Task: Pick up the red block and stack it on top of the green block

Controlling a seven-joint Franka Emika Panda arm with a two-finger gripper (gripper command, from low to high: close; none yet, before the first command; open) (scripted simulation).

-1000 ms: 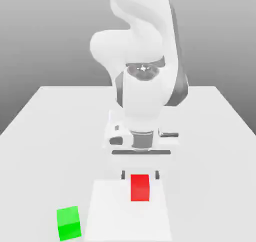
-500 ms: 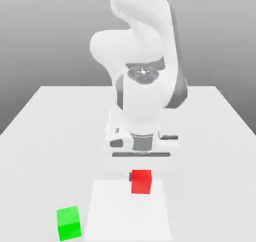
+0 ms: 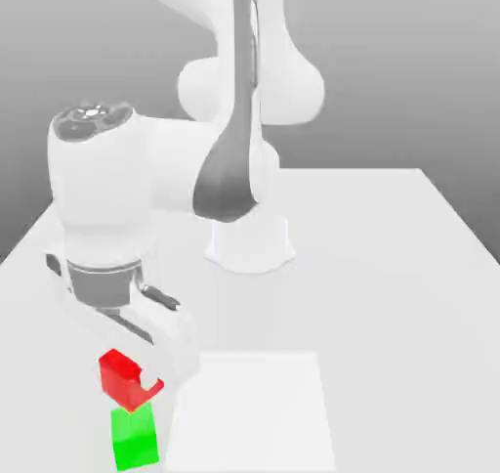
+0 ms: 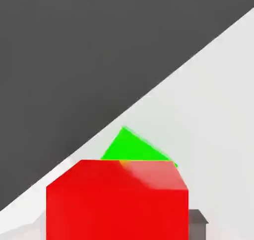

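1. Red block (image 3: 123,380): lower left of the exterior view, held between the fingers of my gripper (image 3: 133,381). A dark finger pad (image 4: 197,225) sits beside it in the hand view. I judge the grip narrow and holding, with the block off the table (image 3: 391,315).

2. Green block (image 3: 135,440): lower left of the exterior view, near the bottom edge, standing on the table. Its top is free for placing as far as I can see.

3. Governing relation: the red block is over the green one in the exterior view, its lowest corner meeting the green's top edge there. I cannot tell whether they touch or a small gap remains.

4. Alignment: the red block is turned relative to the green. In the hand view a green corner projects past the red's straight edge, so the sides do not run parallel.

5. Stage, in my judgement: the carry is largely done; centring and lowering come next. I would check the offset, turn the wrist to square the faces if reach allows, then descend slowly and release on flat contact.

6. Risk: lowering off-centre could push the green block or leave the red one overhanging and liable to tip.
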